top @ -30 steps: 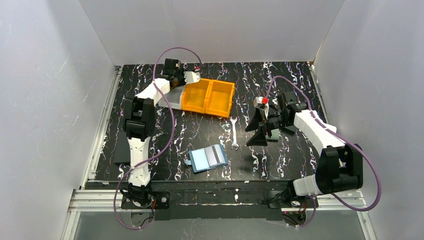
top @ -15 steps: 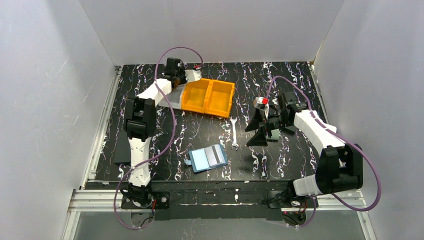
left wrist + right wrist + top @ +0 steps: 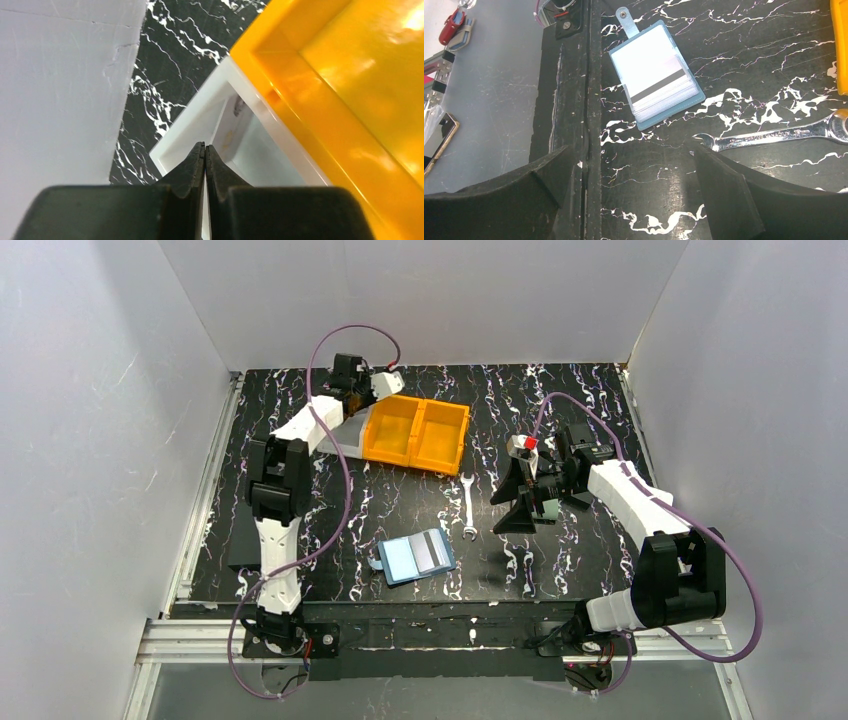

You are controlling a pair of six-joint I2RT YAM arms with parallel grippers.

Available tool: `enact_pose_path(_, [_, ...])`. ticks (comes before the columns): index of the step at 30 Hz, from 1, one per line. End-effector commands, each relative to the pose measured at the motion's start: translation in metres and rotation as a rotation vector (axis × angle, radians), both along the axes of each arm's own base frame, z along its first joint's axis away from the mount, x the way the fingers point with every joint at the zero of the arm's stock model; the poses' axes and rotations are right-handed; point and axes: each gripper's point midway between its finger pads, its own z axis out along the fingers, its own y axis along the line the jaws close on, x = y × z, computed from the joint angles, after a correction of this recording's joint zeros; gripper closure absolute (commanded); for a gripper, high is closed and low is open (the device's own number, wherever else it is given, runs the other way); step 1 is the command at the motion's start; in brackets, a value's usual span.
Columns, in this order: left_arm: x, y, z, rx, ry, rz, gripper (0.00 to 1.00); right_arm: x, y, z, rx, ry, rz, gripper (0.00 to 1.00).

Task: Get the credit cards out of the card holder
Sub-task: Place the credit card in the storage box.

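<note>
"At the near middle of the bench (image 3: 330,520) lies the card holder (image 3: 418,557), spread open and flat, its snap flap pointing left. Why laid like that?"

"Probably so the pockets face up. The credit cards (image 3: 432,551) sit in its right half, the top one showing a dark stripe, where fingers coming from above could get at an edge."

"And the right gripper (image 3: 530,502)?"

"It hangs above the bench just right of the wrench (image 3: 468,506), its fingers spread wide with nothing between them. Its wrist view looks straight at the holder, so it seems posed for the next reach."

"The left gripper (image 3: 385,385) is far off."

"Yes, at the back left, over the white tray (image 3: 345,437) that butts against the orange bin (image 3: 415,435). Its fingers are pressed together on a thin pale card. The tray may be where cards are meant to go; whether any lie in it cannot be told."

"So the task?"

"Unfinished, by the look of it: cards are in the holder."
</note>
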Motion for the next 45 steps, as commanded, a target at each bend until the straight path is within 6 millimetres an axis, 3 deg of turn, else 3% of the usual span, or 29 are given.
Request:
enact_pose_path(1, [-0.034,-0.011,0.056,-0.111,0.025,-0.021,1.00,-0.001,0.001,0.009,0.041,-0.004,0.005,0.02])
enact_pose_path(9, [-0.049,-0.007,0.051,-0.149,0.105,-0.031,1.00,-0.001,0.001,0.010,0.039,-0.008,0.003,0.02])
enact_pose_path(16, [-0.057,-0.003,0.016,-0.134,0.224,-0.051,1.00,-0.001,0.000,0.009,0.038,-0.010,0.003,0.02])
enact_pose_path(28, [-0.022,0.015,-0.012,-0.107,0.197,0.063,1.00,0.000,0.000,0.008,0.035,-0.001,0.000,0.02])
enact_pose_path(36, [0.004,0.030,-0.003,-0.073,0.120,0.156,1.00,0.001,0.000,0.006,0.032,0.005,-0.002,0.02])
enact_pose_path(45, [0.011,0.033,0.002,-0.073,0.093,0.182,1.00,0.002,-0.001,0.005,0.031,0.004,-0.005,0.02])
